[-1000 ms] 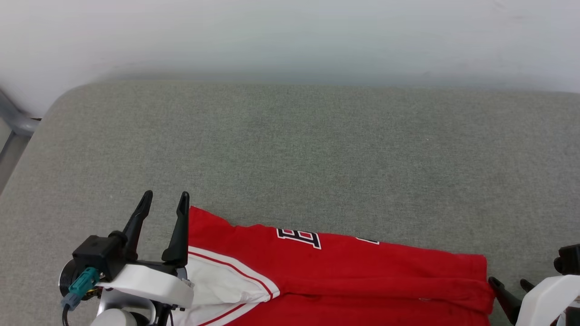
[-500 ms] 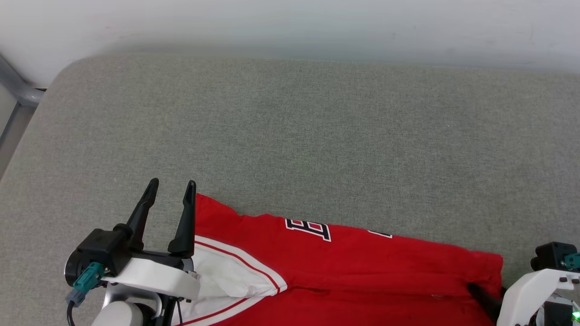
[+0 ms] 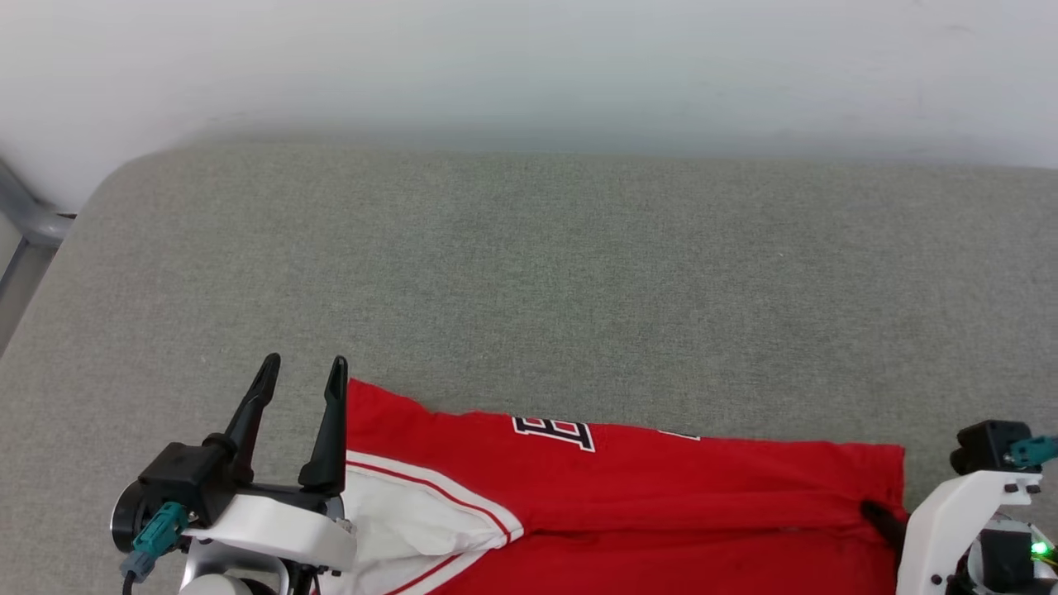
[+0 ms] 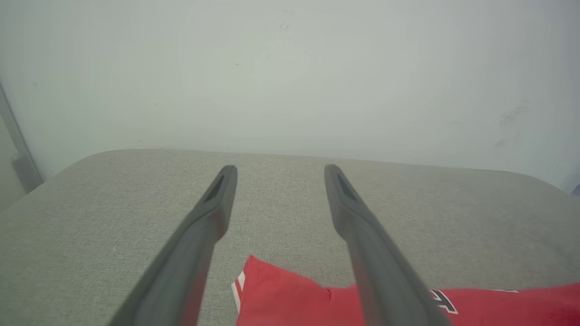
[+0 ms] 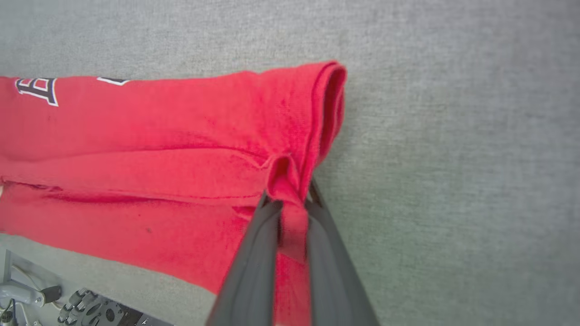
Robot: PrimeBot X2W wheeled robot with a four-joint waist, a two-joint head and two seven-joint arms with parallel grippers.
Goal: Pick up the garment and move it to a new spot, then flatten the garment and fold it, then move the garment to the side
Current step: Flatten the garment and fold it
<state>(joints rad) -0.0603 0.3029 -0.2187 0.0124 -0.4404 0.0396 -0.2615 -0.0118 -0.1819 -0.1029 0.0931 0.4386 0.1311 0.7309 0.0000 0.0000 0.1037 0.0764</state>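
Note:
The garment [image 3: 661, 496], a red jersey with a white sleeve and black white-edged lettering, lies folded along the near edge of the grey cushion [image 3: 529, 273]. My right gripper [image 5: 290, 199] is shut on the garment's right-hand edge, a pinch of red cloth [image 5: 285, 181] bunched between its fingers; in the head view its dark finger [image 3: 880, 521] lies on that edge. My left gripper [image 3: 302, 368] stands open beside the garment's left corner, its right finger [image 3: 331, 430] over the cloth's edge. In the left wrist view the red corner [image 4: 272, 290] lies below the open left gripper [image 4: 278, 170].
A pale wall [image 3: 529, 66] rises right behind the cushion. A grey metal bar [image 3: 25, 215] stands past the cushion's far left corner. The cushion is bare beyond the garment. Part of my base [image 5: 68, 308] shows at the right wrist view's lower left.
My right gripper has moved in onto the garment's right edge and shut on it. The head camera tipped down and back up. My left gripper has stayed open in place.

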